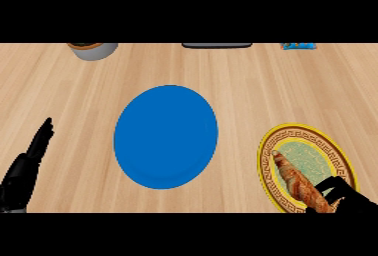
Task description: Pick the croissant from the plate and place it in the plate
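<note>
While the croissant is lying on the yellow patterned plate at the counter's right, we are closing our right hand on its near end, fingers curling round the pastry. By our judgement we are taking the grasp, with the lift not yet begun. Next we are needing to raise it clear of the rim and carry it left to the blue plate. Our left hand is resting at the left edge, fingers straight.
</note>
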You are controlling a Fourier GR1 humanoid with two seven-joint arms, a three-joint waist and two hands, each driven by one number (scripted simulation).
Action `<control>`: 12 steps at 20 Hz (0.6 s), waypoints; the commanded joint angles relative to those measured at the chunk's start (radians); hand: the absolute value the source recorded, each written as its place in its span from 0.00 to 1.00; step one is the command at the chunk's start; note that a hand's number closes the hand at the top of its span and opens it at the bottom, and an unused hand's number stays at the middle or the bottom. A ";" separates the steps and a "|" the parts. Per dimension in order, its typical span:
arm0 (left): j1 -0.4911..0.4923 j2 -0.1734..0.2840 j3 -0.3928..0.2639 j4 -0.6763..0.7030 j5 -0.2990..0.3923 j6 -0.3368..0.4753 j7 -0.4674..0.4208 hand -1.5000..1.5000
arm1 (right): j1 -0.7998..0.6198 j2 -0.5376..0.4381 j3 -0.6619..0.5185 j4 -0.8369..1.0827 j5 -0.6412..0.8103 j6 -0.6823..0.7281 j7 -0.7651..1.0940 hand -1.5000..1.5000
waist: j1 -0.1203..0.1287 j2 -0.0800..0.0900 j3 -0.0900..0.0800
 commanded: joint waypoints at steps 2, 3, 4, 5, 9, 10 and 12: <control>0.008 -0.033 -0.024 -0.019 -0.019 0.018 0.005 0.50 | 0.011 -0.012 0.144 -0.221 0.186 0.009 -0.010 1.00 | 0.002 -0.002 0.000; 0.037 -0.003 0.000 -0.014 -0.001 -0.011 -0.037 0.50 | -0.030 0.019 0.185 -0.210 0.190 -0.003 -0.019 1.00 | 0.014 -0.001 0.000; -0.008 -0.008 -0.008 -0.042 -0.010 0.002 0.034 0.50 | -0.051 0.011 0.200 -0.282 0.156 0.046 -0.028 1.00 | 0.011 0.000 0.000; -0.011 -0.006 0.002 -0.001 -0.008 -0.002 0.000 0.50 | -0.080 0.030 0.256 -0.300 0.217 0.094 -0.012 1.00 | 0.012 0.001 -0.001; -0.035 -0.011 -0.012 -0.007 -0.014 -0.017 0.033 0.50 | -0.257 0.149 0.359 -0.295 0.234 0.256 0.024 1.00 | 0.023 0.005 0.000; -0.018 -0.024 -0.022 -0.016 -0.024 -0.006 0.026 0.50 | -0.308 0.201 0.409 -0.268 0.274 0.295 0.049 1.00 | 0.026 0.005 0.000; 0.003 -0.006 0.003 -0.014 -0.010 -0.025 -0.013 0.50 | -0.379 0.248 0.445 -0.217 0.296 0.342 0.066 1.00 | 0.025 0.004 0.000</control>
